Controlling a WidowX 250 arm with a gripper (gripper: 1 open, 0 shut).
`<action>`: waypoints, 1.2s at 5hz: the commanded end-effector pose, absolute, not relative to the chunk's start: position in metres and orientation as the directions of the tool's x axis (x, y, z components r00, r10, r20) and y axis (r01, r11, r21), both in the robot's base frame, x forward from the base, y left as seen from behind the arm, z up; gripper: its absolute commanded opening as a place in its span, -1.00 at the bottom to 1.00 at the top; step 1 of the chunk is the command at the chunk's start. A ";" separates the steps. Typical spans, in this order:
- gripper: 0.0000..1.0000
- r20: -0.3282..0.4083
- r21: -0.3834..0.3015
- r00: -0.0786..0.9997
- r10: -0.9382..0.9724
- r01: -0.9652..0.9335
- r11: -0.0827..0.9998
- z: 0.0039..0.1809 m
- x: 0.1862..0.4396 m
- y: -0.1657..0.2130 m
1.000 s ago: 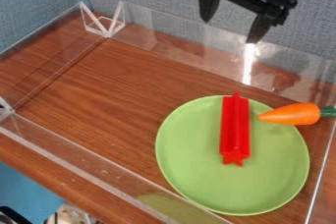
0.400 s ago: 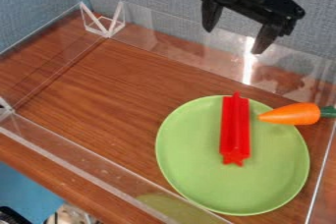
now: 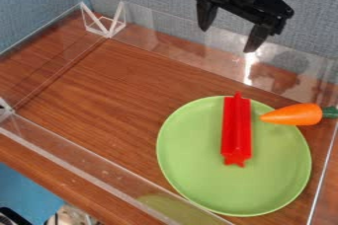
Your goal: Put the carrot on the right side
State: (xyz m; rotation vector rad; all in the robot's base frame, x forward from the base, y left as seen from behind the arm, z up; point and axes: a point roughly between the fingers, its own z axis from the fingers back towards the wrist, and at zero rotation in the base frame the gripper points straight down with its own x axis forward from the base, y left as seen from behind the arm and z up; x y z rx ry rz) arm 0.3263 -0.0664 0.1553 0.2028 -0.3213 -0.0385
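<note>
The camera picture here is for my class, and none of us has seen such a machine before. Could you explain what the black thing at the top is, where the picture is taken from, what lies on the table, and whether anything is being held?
The black thing is the gripper of a robot arm, a two-fingered claw that picks things up. Its fingers point down, stand apart, and have nothing between them, so it holds nothing.

There is only one view, taken from in front of and above the table, looking down at an angle.

The surface is a brown wooden tabletop ringed by low clear plastic walls. On it lies a round green plate. A long red block lies on the plate. A small orange toy carrot rests at the plate's right edge, its green stem end pointing right. The gripper hangs in the air above and behind both, touching neither.
</note>
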 end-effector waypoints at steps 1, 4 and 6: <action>1.00 0.381 0.178 0.923 -0.054 -0.016 0.984 0.179 0.332 -0.081; 1.00 0.379 0.184 0.925 -0.020 -0.054 0.981 0.156 0.336 -0.064; 1.00 0.436 0.155 0.900 0.003 -0.079 0.985 0.174 0.327 -0.059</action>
